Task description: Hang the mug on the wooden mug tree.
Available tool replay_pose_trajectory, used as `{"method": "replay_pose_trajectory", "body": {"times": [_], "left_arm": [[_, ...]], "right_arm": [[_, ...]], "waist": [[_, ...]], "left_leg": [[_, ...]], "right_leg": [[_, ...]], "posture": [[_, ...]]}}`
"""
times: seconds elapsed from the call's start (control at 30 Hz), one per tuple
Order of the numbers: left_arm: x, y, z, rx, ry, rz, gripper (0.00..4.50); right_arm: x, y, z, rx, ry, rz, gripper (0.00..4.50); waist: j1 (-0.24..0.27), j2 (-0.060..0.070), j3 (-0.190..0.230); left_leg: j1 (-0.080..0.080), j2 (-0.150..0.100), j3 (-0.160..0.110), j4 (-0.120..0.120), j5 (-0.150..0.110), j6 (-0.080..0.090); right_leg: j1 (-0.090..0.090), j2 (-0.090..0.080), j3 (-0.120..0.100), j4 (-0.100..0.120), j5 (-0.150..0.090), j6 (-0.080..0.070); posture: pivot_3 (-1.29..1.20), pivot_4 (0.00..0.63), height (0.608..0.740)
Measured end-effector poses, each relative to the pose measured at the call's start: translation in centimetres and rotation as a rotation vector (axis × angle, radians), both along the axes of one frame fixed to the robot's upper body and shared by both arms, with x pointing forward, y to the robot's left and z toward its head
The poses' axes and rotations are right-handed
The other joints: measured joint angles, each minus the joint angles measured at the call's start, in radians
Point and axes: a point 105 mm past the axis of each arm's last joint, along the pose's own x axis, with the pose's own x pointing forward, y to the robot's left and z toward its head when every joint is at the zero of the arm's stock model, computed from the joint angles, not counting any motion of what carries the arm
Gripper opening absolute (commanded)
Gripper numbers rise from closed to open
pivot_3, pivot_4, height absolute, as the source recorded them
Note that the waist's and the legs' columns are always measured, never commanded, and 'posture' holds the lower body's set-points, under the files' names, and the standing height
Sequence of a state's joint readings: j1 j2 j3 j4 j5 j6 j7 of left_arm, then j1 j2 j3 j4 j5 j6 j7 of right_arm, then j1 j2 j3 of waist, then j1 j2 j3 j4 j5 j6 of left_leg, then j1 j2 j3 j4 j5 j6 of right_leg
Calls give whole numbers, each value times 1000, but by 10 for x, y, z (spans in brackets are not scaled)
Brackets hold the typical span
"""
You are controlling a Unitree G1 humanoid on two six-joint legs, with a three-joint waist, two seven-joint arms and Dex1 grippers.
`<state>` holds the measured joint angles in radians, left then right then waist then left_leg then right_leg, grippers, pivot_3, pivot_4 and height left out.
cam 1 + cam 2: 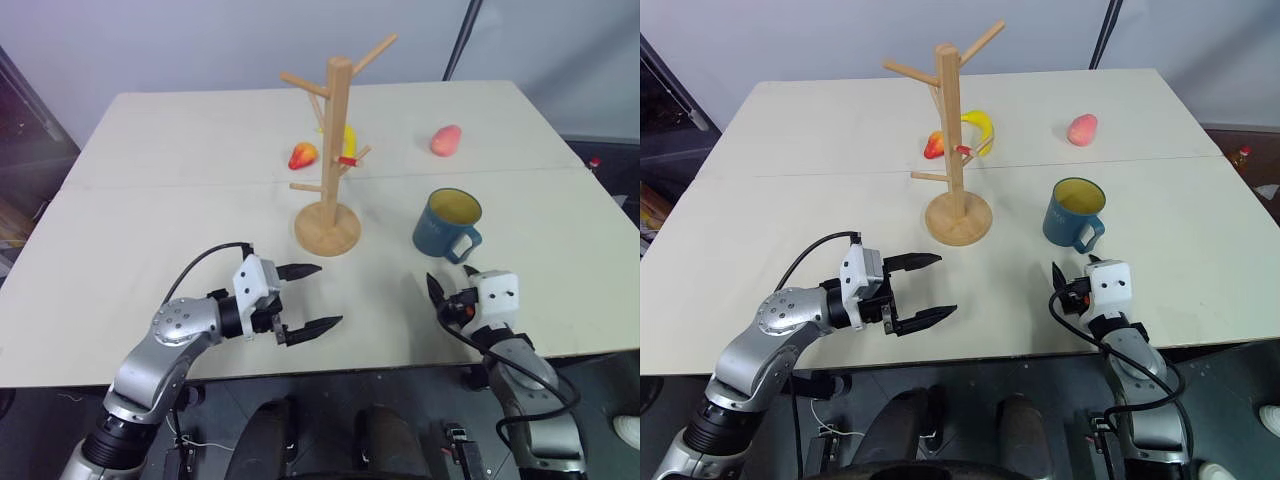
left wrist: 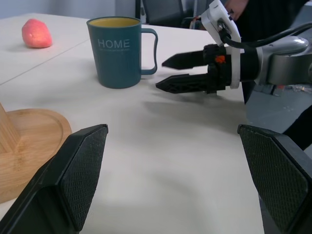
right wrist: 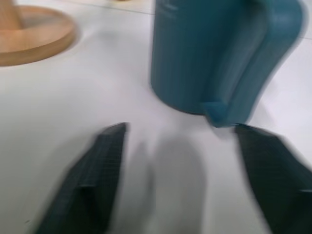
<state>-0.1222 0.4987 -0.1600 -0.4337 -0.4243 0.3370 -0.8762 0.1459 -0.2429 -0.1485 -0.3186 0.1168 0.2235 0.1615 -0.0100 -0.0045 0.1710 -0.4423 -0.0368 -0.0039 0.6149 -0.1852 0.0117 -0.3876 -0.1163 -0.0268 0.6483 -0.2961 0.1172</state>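
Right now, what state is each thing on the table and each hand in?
mug: upright on the table, handle toward the right hand, not held.
wooden mug tree: upright, pegs bare.
right hand: open, just short of the mug's handle.
left hand: open, holding nothing.
fruit pieces: lying loose beyond the tree.

The left arm (image 1: 165, 345) is built of brushed silver metal links, with a rounded joint housing dotted with small dark screws. A thin black cable loops above it into a white box-shaped wrist block, followed by a black collar. The left gripper (image 1: 310, 298) has two tapered black fingers (image 1: 300, 270) with finely textured inner pads. The right gripper (image 1: 450, 284) sits on an identical white block (image 1: 497, 292) with two small dark holes; an orange mark shows by its black collar, and black cables curl along the silver right forearm (image 1: 535, 400).
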Motion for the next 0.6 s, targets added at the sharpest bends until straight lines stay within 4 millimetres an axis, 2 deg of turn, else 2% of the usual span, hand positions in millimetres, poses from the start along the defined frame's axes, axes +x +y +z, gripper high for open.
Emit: {"method": "replay_pose_trajectory", "body": {"times": [0.23, 0.6], "left_arm": [[-1, -3, -1, 0, 5, -12, 4500], [-1, -3, -1, -1, 4, -10, 4500]], "right_arm": [[8, -15, 13, -17, -59, -173, 4315], [13, -32, 20, -13, -82, -281, 4315]], "waist": [[1, 0, 0], [0, 0, 0]], "left_leg": [[0, 0, 0, 0, 0, 0], [0, 0, 0, 0, 0, 0]], "right_leg": [[0, 0, 0, 0, 0, 0], [0, 0, 0, 0, 0, 0]], "posture": [[0, 150, 740], [0, 150, 740]]}}
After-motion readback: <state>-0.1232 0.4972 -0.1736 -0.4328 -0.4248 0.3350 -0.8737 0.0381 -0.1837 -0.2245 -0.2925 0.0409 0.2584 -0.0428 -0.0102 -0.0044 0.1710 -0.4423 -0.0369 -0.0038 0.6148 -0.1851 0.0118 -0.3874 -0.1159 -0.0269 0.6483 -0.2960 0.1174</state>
